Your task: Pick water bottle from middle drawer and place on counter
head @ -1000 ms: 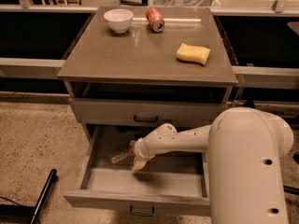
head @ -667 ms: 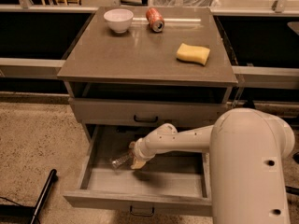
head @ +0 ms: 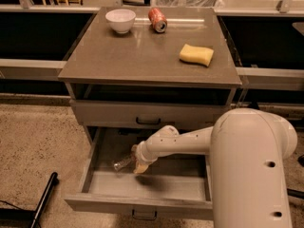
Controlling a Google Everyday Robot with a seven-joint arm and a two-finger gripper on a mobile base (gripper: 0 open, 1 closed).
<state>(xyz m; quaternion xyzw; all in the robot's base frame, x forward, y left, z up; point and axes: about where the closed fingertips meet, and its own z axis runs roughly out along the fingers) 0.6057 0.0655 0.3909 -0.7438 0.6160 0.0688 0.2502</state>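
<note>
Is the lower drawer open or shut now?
Open. The drawer is pulled out from under the counter, its floor shows, and the claw is down inside it by the lying water bottle.

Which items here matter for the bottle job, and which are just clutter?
Job:
- water bottle, lying in the open middle drawer
- gripper, down in that drawer next to the bottle
- counter

Lying about:
- white bowl, red soda can and yellow sponge, all on the counter
- upper drawer

High camera looks down onto pincer (head: 138,166) in middle drawer (head: 104,204).
</note>
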